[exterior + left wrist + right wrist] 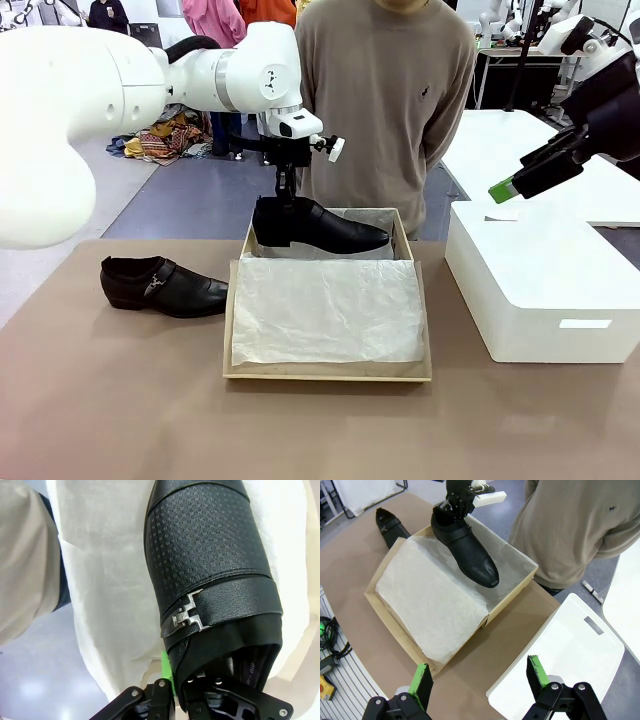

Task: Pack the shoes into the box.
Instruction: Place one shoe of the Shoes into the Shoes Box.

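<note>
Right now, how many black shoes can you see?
2. One shoe hangs from the left end effector over the box; the other shoe lies on the table beside it.

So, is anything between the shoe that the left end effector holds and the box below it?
Nothing visible. The shoe in the left end effector hangs over the open box, only its tissue lining beneath.

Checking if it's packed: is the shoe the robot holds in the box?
Halfway in: the left gripper holds the shoe by its heel over the box, toe dipped inside; touching the tissue, cannot tell.
</note>
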`<state>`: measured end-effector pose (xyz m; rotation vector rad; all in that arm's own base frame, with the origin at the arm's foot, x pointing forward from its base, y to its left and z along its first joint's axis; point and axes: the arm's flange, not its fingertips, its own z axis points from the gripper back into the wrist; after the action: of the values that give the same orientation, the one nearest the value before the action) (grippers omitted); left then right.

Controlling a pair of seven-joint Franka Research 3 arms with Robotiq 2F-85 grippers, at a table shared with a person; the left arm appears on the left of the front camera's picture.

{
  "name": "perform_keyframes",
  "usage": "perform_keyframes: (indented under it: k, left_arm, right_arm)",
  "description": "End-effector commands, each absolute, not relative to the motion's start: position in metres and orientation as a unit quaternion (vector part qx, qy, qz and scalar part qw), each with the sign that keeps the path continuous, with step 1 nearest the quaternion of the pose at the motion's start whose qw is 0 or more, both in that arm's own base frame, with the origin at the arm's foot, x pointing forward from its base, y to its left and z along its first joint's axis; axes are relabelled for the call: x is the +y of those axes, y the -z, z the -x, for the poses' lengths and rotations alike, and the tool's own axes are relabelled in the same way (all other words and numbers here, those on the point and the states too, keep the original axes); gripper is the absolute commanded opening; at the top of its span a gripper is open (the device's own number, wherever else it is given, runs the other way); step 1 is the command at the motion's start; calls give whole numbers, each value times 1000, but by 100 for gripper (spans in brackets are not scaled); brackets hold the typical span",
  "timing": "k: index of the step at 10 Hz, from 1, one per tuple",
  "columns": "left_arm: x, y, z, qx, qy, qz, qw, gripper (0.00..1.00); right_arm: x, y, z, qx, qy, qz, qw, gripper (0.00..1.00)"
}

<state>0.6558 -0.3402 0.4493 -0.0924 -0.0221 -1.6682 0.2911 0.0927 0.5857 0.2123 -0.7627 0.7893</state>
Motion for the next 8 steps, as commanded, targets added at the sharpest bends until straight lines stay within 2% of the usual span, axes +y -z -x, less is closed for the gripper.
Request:
perform_keyframes:
  k: [1,8]
  left_arm:
    - [-344,-448,-659,-11,734,29,679,0]
    - [-340,-408,-665,-9,712,12,702,0]
  right_arm:
    - [93,-586,-291,-362,-376,-105,847,100]
    - [93,-586,-291,-362,-376,-105,847,100]
